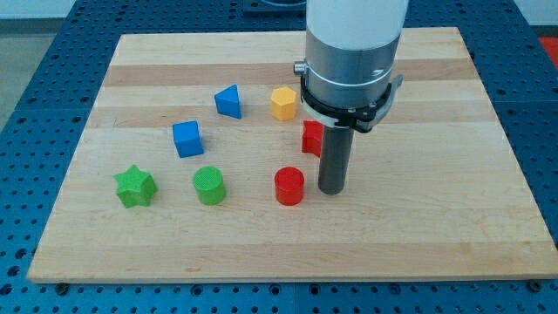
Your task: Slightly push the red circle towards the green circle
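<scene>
my tip [330, 189] rests on the wooden board [453, 218], just right of the red circle [289, 186]; a thin gap appears between them, so contact cannot be confirmed. tool is a plain rod with nothing that opens, closes or grips.

red circle sits near the board's middle, toward the near edge. green circle [209, 186] lies well to its left, at about the same depth. green star [135, 186] is further left in that row.

red star [311, 137] is just beyond the tip, partly hidden behind the rod and arm housing. farther back: yellow hexagon-like block [282, 103], blue triangular block [228, 101], blue cube [187, 139] left of centre.
</scene>
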{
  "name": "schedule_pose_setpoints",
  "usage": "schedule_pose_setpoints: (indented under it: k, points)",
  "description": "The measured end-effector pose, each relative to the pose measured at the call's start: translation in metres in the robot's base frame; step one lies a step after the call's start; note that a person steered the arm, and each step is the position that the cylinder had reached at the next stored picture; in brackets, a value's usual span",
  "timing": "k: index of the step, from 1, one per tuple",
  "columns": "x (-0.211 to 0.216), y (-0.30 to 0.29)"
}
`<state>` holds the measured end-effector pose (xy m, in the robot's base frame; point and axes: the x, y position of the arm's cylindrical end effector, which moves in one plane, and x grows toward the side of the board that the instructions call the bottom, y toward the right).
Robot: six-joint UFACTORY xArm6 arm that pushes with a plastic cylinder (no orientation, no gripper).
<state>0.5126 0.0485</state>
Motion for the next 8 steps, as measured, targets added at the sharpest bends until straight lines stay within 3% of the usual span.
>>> schedule_pose_setpoints:
  k: [8]
  points:
    - [0.015,-0.034]
